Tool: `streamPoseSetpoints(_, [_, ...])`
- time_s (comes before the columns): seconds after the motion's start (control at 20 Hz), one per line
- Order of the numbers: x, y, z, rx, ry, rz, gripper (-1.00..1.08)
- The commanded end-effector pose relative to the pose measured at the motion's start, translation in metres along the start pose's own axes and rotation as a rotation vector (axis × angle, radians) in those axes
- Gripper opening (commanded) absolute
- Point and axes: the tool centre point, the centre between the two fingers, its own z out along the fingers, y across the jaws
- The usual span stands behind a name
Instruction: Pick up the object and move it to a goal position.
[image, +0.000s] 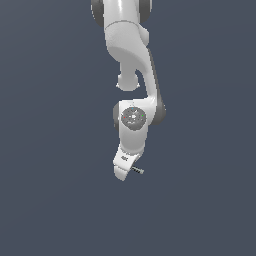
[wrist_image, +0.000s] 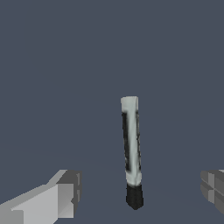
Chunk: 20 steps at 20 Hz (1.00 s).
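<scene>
Gripper (wrist_image: 139, 192) open, fingers (wrist_image: 65, 192) straddling the pen (wrist_image: 131, 140). Pen looks light, stiff, slippery; best pinched mid-shaft, not at the black tip.

No readable text, label, brand or number shows on anything in either view.

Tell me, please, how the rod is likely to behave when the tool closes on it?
The rod looks straight and thin, so it is probably stiff and light. Its round shaft suggests that it may roll or twist if one finger touches first. The tool stands open with the rod between the fingers, nearer one side, so an uneven squeeze could nudge it sideways.
</scene>
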Motion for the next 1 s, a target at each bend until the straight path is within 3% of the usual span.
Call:
streamPoseSetpoints(0.0, [0.001, 0.001, 0.003, 0.000, 0.002, -0.030, 1.00])
streamPoseSetpoints(0.5, [0.002, 0.002, 0.009, 0.001, 0.003, -0.051, 1.00])
streamPoseSetpoints(0.95, [0.002, 0.001, 0.048, 0.000, 0.003, -0.055, 1.00])
